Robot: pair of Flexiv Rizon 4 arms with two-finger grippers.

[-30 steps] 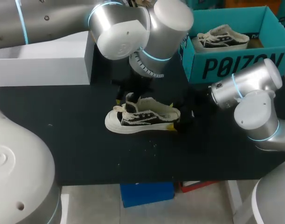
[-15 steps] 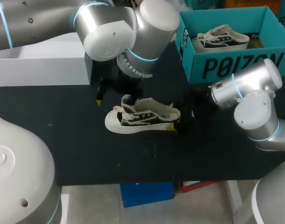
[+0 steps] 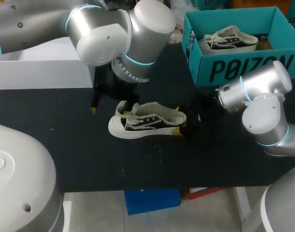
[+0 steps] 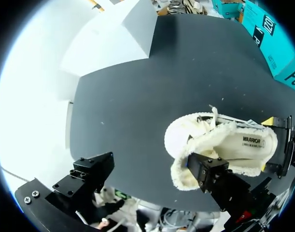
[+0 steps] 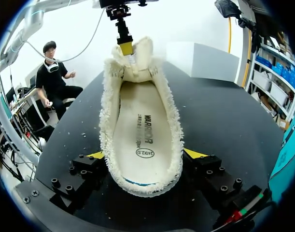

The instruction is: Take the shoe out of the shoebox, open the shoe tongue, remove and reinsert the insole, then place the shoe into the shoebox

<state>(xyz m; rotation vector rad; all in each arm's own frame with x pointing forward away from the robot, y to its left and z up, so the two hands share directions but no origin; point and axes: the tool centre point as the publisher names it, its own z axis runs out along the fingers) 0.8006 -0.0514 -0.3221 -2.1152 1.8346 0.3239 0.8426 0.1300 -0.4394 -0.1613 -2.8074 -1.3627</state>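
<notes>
1. The shoe (image 3: 147,123) sits upright on the black bench (image 3: 79,145), not far from the teal shoebox (image 3: 234,67), which has a second shoe (image 3: 228,38) inside.
2. Right end effector (image 5: 145,154) is clamped on the heel, one finger each side.
3. Left end effector (image 4: 149,171) is spread wide, with one finger at the tongue and the other off to the side.

The left arm (image 3: 108,38) and right arm (image 3: 263,113) are formed of rounded silver-grey housings, and each joint is ringed by a thin light-blue band. The left gripper (image 4: 149,170) and right gripper (image 5: 145,157) are made up of black finger blocks studded with small screws. Yellow tips are seen on the right one.
</notes>
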